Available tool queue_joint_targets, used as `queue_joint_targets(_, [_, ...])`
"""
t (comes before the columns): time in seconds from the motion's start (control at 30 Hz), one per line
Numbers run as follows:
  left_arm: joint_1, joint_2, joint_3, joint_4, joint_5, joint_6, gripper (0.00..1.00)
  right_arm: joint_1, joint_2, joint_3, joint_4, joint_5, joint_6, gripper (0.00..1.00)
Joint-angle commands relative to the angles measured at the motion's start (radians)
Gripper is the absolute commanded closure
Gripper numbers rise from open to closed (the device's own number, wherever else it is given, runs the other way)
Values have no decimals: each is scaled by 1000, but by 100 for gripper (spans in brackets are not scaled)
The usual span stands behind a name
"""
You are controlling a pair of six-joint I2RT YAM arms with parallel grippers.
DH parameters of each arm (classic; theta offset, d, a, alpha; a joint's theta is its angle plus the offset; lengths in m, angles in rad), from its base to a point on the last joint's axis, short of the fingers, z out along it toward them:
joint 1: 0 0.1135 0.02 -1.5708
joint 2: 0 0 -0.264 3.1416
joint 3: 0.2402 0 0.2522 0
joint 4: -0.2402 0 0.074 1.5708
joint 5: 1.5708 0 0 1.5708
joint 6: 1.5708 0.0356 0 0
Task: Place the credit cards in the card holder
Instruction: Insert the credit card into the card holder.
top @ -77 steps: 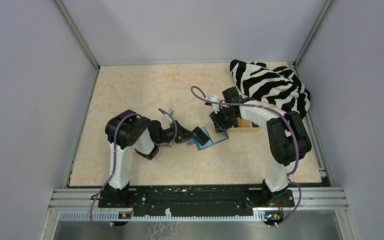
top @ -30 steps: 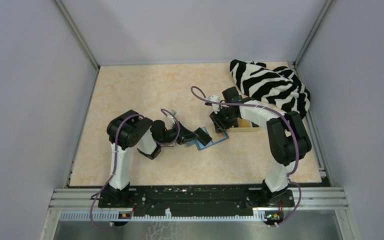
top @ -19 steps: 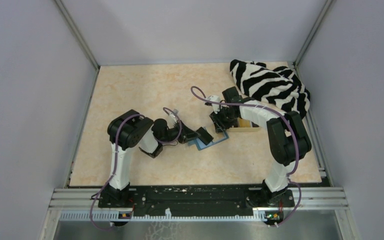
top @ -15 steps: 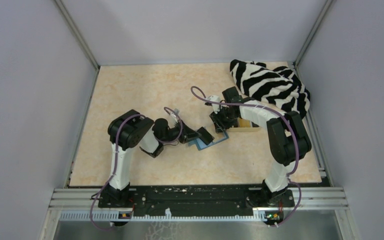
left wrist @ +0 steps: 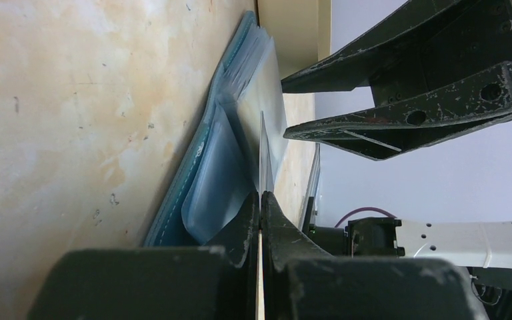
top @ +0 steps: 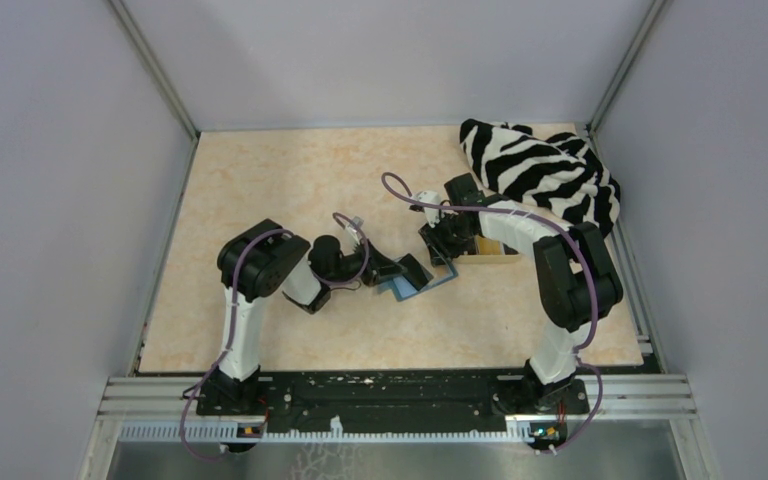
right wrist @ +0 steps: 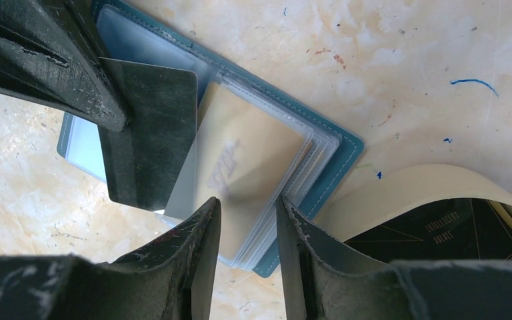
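Shift: left claw (left wrist: 260, 207), clenched on black card (right wrist: 150, 133), has swung right; card now overhangs open card holder (right wrist: 333, 170) on worktop (top: 260, 180).
Right claw (right wrist: 247, 207): unmoved, jaws apart astride clear sleeves (right wrist: 260, 167); grip unclear.
Meaning: insertion looks close; more cards (right wrist: 433, 233) wait in tray (right wrist: 400, 187).

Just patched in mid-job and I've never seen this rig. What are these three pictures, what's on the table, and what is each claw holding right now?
Two robot arms stand at the near edge of a table. The wide picture looks down from above and behind them; each close-up comes from a wrist camera. On the table: an open teal card holder, a tan tray with more cards, a zebra cloth. The left gripper is shut on a black card, aimed at the holder's clear sleeves. The right gripper is partly open, tips at those sleeves; one sleeve already shows a gold card.
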Motion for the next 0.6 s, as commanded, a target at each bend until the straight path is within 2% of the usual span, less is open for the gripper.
queue_joint_targets(0.0, [-8,22,2,-25,24,-16,100,10,-10,38,-4,20,5,63])
queue_joint_targets(0.57, [-8,72,85,-158,79,-97,100,10,-11,38,-2,19,2,63])
